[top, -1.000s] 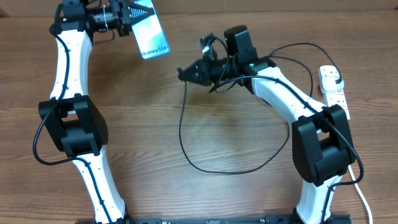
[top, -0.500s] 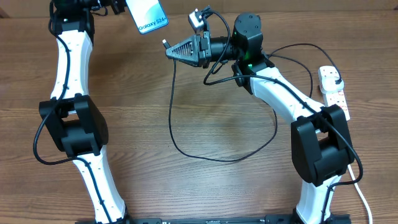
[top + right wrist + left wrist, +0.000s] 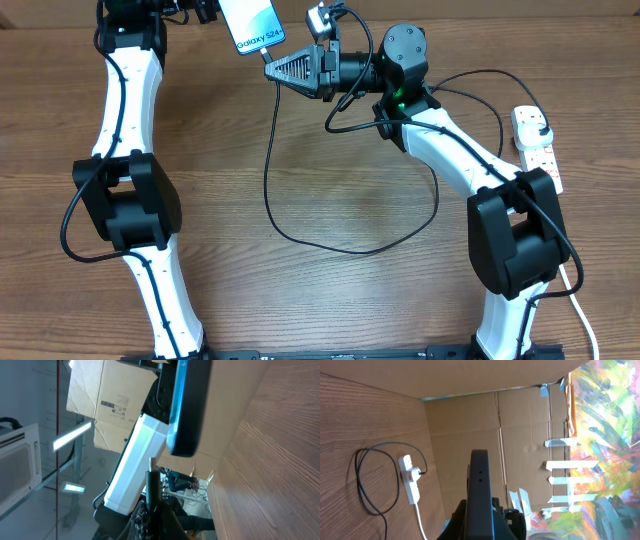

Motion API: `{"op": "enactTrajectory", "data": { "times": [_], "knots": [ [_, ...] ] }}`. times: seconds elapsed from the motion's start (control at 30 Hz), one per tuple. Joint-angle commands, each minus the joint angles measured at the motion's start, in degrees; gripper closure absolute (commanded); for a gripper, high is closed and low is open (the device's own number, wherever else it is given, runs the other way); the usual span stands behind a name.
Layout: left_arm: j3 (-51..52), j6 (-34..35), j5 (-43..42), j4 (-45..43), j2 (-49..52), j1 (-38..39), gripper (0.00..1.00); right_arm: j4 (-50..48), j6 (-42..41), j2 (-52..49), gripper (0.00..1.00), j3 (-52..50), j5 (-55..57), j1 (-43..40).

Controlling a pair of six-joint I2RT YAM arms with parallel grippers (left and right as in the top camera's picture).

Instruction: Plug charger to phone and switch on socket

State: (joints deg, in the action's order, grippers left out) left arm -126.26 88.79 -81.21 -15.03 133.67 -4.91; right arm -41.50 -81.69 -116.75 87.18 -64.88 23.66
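Observation:
My left gripper (image 3: 212, 10) is shut on the phone (image 3: 250, 24), held in the air at the table's far edge; its light blue screen reads "Galaxy S24". In the left wrist view the phone (image 3: 480, 487) shows edge-on between the jaws. My right gripper (image 3: 272, 71) is shut on the charger's connector end, its tip (image 3: 152, 464) just below the phone's bottom edge (image 3: 186, 415), a small gap between them. The black charger cable (image 3: 300, 235) hangs and loops over the table. The white socket (image 3: 535, 148) lies at the far right, also in the left wrist view (image 3: 410, 480).
A white plug (image 3: 541, 132) sits in the socket's far end. The socket's white cord (image 3: 585, 320) runs along the right edge toward the front. A cardboard wall (image 3: 470, 420) stands behind the table.
My left gripper has brought the phone a little right, and my right gripper has raised the connector up to the phone's bottom edge. The cable loop was dragged along.

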Motion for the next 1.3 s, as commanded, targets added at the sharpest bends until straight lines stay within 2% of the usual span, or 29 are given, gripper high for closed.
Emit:
{"op": "enactTrajectory", "data": {
  "times": [0.0,0.3,1.07,1.27],
  "knots": [
    [-1.1,0.4,-0.3,-0.5,-0.3,0.1,0.96,-0.4,-1.0,0.1,0.96,0.8,1.0,0.2],
    [-1.1,3.6,4.7,-0.5,-0.3,-0.1,0.96,-0.4,-2.1,0.1,0.96,0.8,3.0,0.2],
    [-1.1,3.7,4.5,-0.7,-0.3,-1.1,0.96,-0.2,-3.8,0.1,0.96,0.8,7.7,0.3],
    [-1.1,6.6,4.9,-0.7,-0.3,-0.6,0.96,-0.2,-3.8,0.1,0.96,0.8,7.7,0.3]
  ]
}}
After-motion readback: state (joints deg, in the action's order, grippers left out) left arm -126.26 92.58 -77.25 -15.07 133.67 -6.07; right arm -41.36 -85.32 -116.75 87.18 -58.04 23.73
